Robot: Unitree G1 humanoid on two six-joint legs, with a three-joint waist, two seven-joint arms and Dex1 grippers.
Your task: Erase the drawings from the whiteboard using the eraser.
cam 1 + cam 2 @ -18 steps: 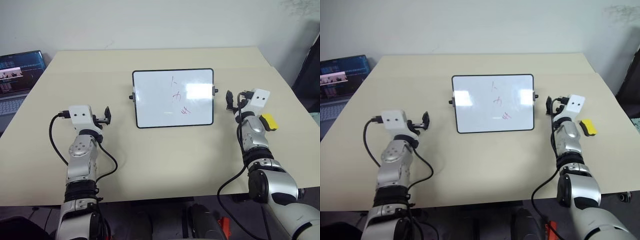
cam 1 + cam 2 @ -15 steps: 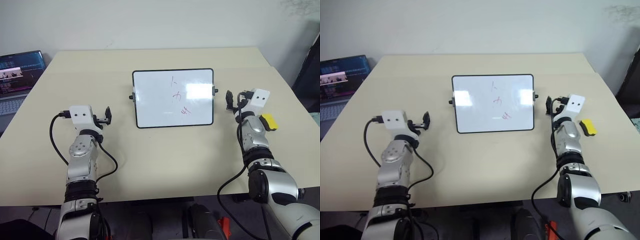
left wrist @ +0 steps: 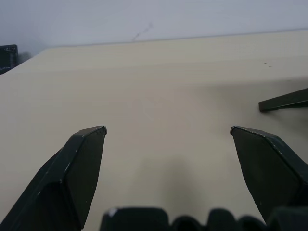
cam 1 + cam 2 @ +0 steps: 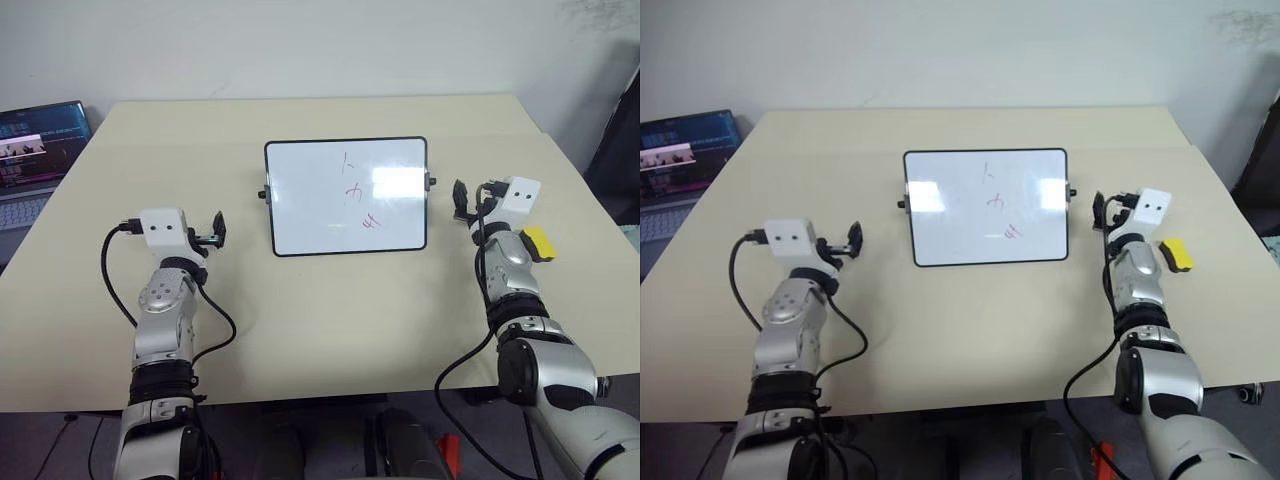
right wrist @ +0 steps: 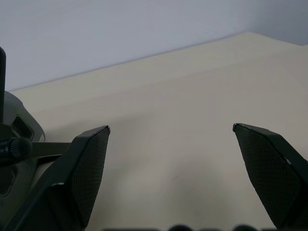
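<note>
The whiteboard (image 4: pixel 346 196) lay mid-tabletop (image 4: pixel 320 320), toward its far edge, bearing red drawings (image 4: pixel 357 195). The eraser (image 4: pixel 1177 253) sat near the right edge, beside the right gripper (image 5: pixel 173 139). Both it and the left gripper (image 3: pixel 168 134) had fingers spread wide, empty.

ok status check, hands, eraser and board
Both hands open and empty, left hand, right hand, flanking the whiteboard. Eraser untouched on the table beside the right arm. Drawings still on the board. Nothing in the way.

table (image 4: pixel 330 300): beige, wide | laptop (image 4: pixel 35 150): open, screen lit, apparently beside table's far left corner
</note>
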